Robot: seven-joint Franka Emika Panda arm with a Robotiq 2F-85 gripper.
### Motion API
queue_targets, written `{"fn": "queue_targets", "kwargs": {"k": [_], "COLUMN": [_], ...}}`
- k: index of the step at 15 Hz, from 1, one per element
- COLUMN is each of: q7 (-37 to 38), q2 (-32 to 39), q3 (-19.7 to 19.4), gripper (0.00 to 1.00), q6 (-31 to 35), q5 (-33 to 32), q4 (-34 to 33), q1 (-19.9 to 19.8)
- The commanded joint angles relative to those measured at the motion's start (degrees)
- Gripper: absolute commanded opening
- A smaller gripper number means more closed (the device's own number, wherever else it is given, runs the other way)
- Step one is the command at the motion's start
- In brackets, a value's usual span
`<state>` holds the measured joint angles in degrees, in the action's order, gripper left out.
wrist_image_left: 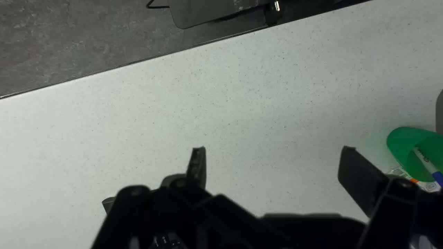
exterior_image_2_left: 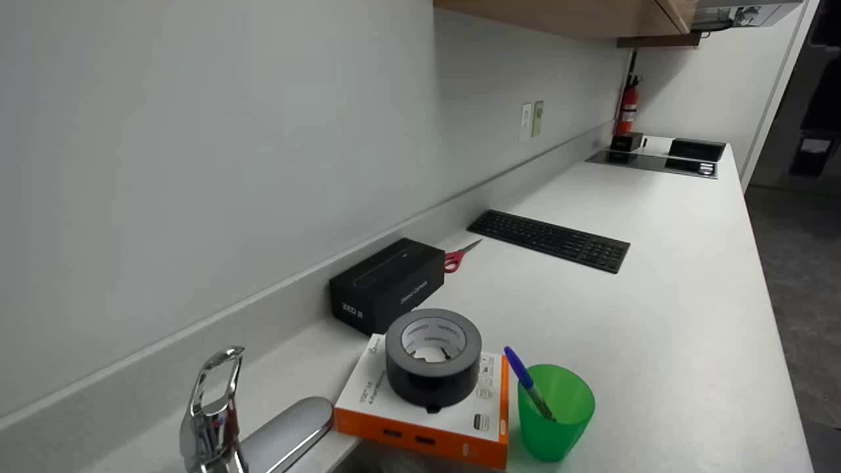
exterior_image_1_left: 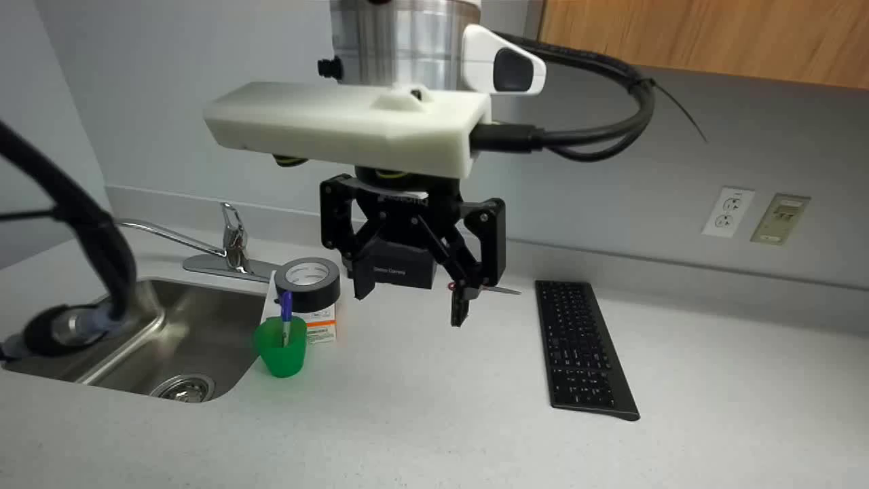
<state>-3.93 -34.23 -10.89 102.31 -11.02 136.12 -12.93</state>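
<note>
- A robot gripper [exterior_image_1_left: 411,302] hangs over a pale counter [exterior_image_1_left: 421,421], jaws spread wide and released, with the green cup [exterior_image_1_left: 280,356] to one side and a black keyboard [exterior_image_1_left: 577,346] to the other.
- The cup stands upright near the sink [exterior_image_1_left: 210,353], a blue-capped marker [exterior_image_2_left: 531,386] leaning inside.
- Just beside it, a tape roll [exterior_image_2_left: 430,391] lies on a white-and-orange box [exterior_image_2_left: 427,424].
- Red-handled scissors [exterior_image_2_left: 453,261] rest by a black box [exterior_image_2_left: 407,279] (its side reads "Stereo Camera").

It's a kitchen — sink [exterior_image_1_left: 210,333] w/ faucet [exterior_image_1_left: 235,246], cooktop [exterior_image_2_left: 647,163], wall cab [exterior_image_1_left: 713,34].
</note>
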Motion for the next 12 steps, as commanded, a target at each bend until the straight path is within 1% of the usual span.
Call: {"fn": "queue_targets", "kwargs": {"k": [1,5,8,10,12], "q7": [0.11,0.32,3.01,5.78,8.23], "q2": [0.12,0.38,5.02,8.48,12.12], "q3": [-0.26,-0.22,1.37,3.34,5.82], "gripper": [1.0,1.0,1.0,1.0,1.0], "q6": [-0.16,0.22,1.86,4.9,10.65], "q5": [-0.12,0.25,3.4,6.46,9.25], "q4": [-0.12,-0.33,-2.0,-2.02,-1.39], "q1": [0.3,0.46,2.43,4.29,6.3]}}
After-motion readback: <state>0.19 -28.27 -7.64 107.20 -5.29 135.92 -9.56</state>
